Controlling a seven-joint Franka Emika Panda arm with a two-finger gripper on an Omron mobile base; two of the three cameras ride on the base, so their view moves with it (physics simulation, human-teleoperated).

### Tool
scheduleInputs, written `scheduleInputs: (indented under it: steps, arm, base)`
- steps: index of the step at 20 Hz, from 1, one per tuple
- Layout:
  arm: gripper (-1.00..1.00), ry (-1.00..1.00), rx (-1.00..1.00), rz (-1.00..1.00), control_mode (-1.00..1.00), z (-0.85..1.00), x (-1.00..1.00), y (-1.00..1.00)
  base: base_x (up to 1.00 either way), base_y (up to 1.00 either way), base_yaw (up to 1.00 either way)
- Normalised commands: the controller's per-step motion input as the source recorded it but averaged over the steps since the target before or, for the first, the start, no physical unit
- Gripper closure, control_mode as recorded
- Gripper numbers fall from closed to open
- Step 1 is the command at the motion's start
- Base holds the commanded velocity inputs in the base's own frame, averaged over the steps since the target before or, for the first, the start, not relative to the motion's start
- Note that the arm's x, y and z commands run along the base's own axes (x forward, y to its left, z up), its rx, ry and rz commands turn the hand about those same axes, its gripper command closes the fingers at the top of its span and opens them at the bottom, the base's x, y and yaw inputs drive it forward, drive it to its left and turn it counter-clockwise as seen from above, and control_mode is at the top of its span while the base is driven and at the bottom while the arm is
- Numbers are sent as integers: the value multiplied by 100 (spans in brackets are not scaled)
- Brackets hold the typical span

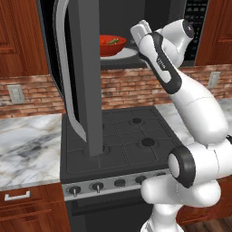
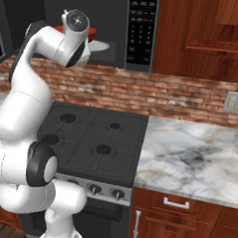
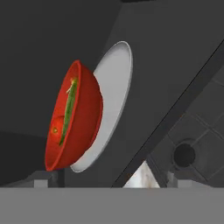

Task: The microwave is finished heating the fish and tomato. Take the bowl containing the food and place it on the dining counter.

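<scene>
Bowl (image 1: pixel 111 45): one, bright red, seen seated on a white round plate (image 1: pixel 127 54) inside the open microwave (image 1: pixel 136 13), above the stove (image 1: pixel 122 145). Two items are counted in the bowl: one greenish fish (image 3: pixel 68 109) lying along the inner wall, and one red tomato (image 3: pixel 56 129) just beside it; in the left base view a green shape is made out over the rim. The bowl is seen tilted in the hand view because the hand is rolled; it rests on the plate, not lifted.

One microwave door (image 1: pixel 77 72) is swung wide toward the near left, its long handle edge seen against the dark glass. One keypad strip (image 2: pixel 142 27) is noted at the right of the cavity.

Claw (image 3: pixel 107 183): spread wide, nothing pinched; two small tips are glimpsed at the bottom of the hand view, near the cavity mouth and apart from the bowl. The white arm (image 1: pixel 181 90) is raised from the base up to the cavity opening.

Four burners are counted on the stove. Marble countertop sections: two, one left (image 1: pixel 27 149), one right (image 2: pixel 193 155). Wall outlets: one per side on the brick backsplash.
</scene>
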Motion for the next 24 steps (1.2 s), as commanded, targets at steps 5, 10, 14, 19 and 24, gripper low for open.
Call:
scheduleInputs:
  steps: [5,10,14,19,24]
  arm:
    - [-100,16,0,-2,-100,0,45,9]
    - [-100,4,1,0,-100,-4,8,0]
    - [-100,0,0,0,-100,-7,32,3]
    - [-100,0,0,0,-100,0,42,11]
    - [-100,0,0,0,-100,0,40,8]
  base:
    - [0,0,0]
    - [0,0,0]
    - [0,0,0]
    - [0,0,0]
    - [0,0,0]
